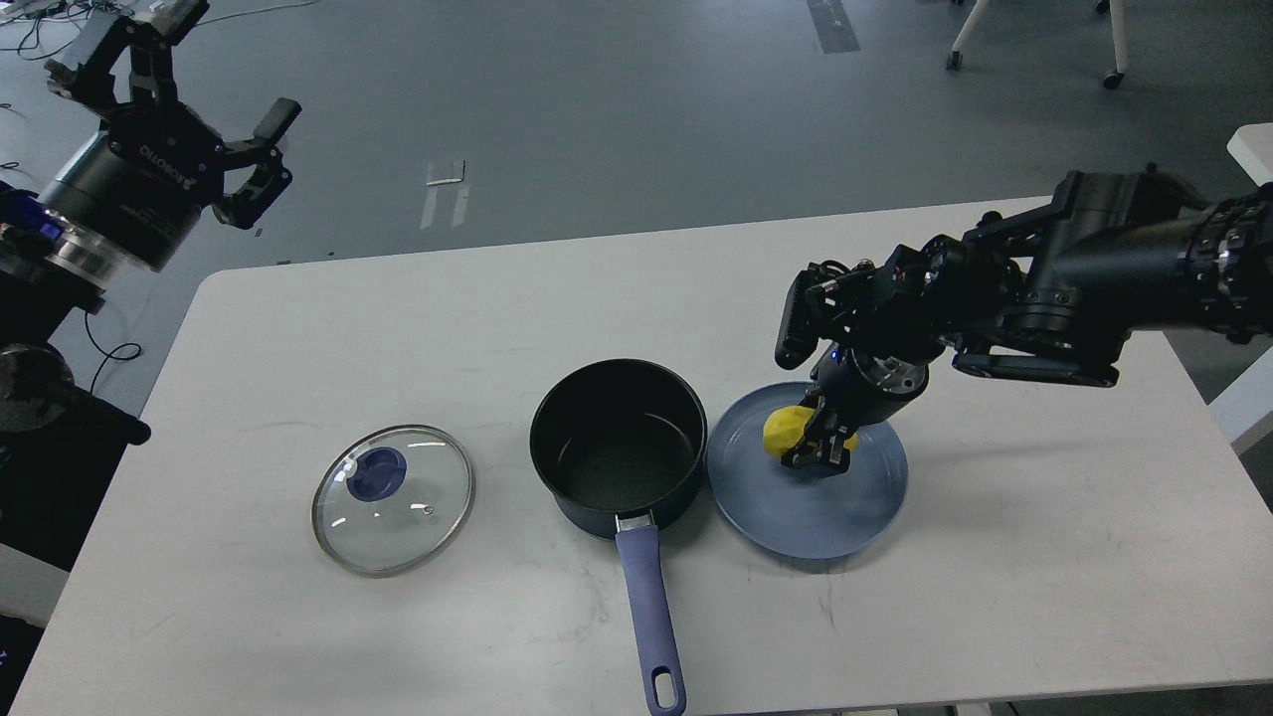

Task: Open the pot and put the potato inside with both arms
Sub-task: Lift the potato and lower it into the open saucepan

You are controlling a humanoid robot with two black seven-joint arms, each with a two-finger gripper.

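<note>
The dark navy pot (pixel 617 447) stands open in the middle of the white table, its periwinkle handle (pixel 648 607) pointing toward me. Its glass lid (pixel 393 499) with the blue knob lies flat on the table to the left of the pot. The yellow potato (pixel 783 429) sits on the blue plate (pixel 796 502) just right of the pot. My right gripper (pixel 820 447) reaches down onto the plate and its fingers are closed around the potato. My left gripper (pixel 214 109) is raised high at the far left, off the table, open and empty.
The plate touches the pot's right side. The table's (pixel 1044 557) front edge runs just past the handle's end. A second white table edge (pixel 1248 149) and chair legs (pixel 1114 60) stand at the far right.
</note>
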